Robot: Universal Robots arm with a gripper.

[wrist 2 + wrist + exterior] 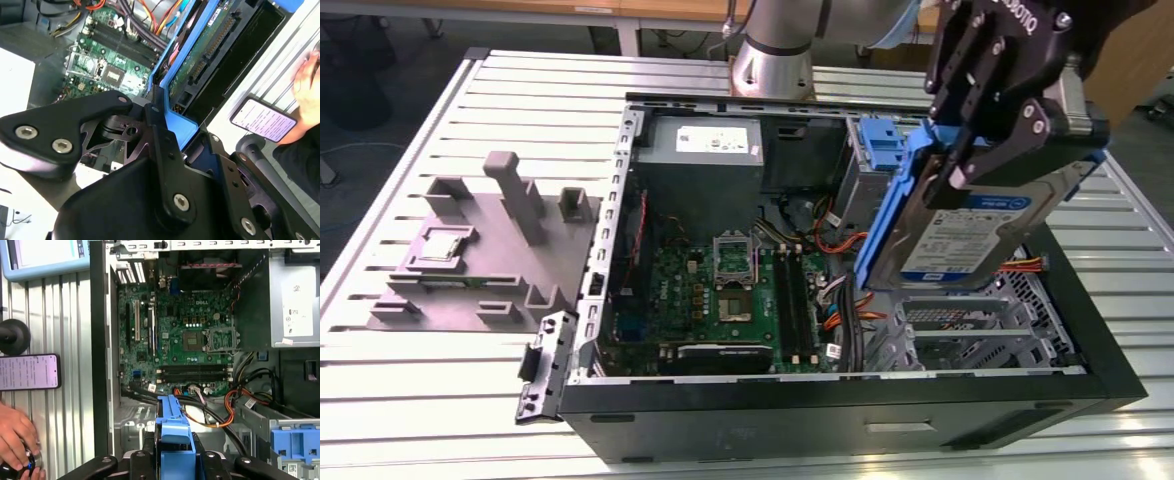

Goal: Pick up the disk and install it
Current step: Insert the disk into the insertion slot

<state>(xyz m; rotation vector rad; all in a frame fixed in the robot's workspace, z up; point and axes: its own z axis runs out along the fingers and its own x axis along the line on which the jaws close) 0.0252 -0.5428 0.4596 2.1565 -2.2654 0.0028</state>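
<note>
Exterior view: gripper (1014, 150) clamped on the disk (1054, 195) above the computer case (854, 405).
Blue-and-white label (965, 235) faces outward, print illegible.

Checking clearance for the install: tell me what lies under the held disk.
Below the disk, clamped in the gripper, sits a perforated metal drive cage, with orange wires nearby. The part of the bay directly behind the disk is covered.

Surface: slatted metal table (440, 400) | on it: open PC case (827, 420), grey fixture (467, 270), phone (27, 371)
</note>
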